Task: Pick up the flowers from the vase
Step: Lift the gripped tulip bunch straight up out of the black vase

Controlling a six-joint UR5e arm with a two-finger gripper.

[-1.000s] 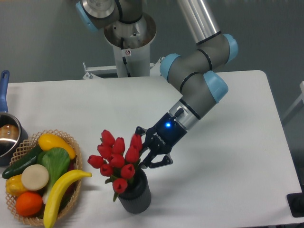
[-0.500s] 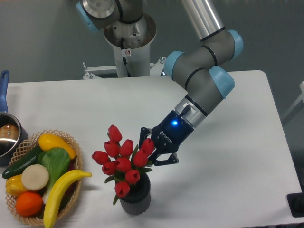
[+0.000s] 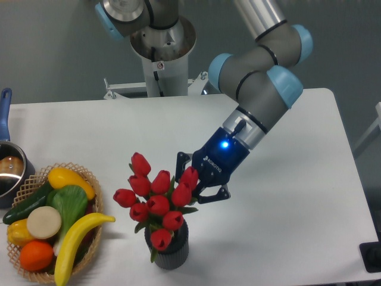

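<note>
The flowers (image 3: pixel 156 196), a bunch of red tulip buds with green leaves, stand in the vase (image 3: pixel 169 251), a small dark grey ribbed cylinder near the table's front edge. My gripper (image 3: pixel 191 187) reaches in from the right at the level of the buds. Its black fingers (image 3: pixel 209 195) are closed in on the right side of the bunch, and the buds hide the fingertips. The bunch stands a little higher over the vase mouth, with its stems still inside.
A wicker basket (image 3: pixel 89 179) with a banana, orange, courgette and other produce sits at the front left. A steel pot with a blue handle (image 3: pixel 6 161) is at the left edge. The arm's base (image 3: pixel 161 47) stands at the table's back.
The arm has lifted and shifted right over the second. The tulips have moved with the gripper, tilting from a left lean to more upright and rising slightly above the vase.
</note>
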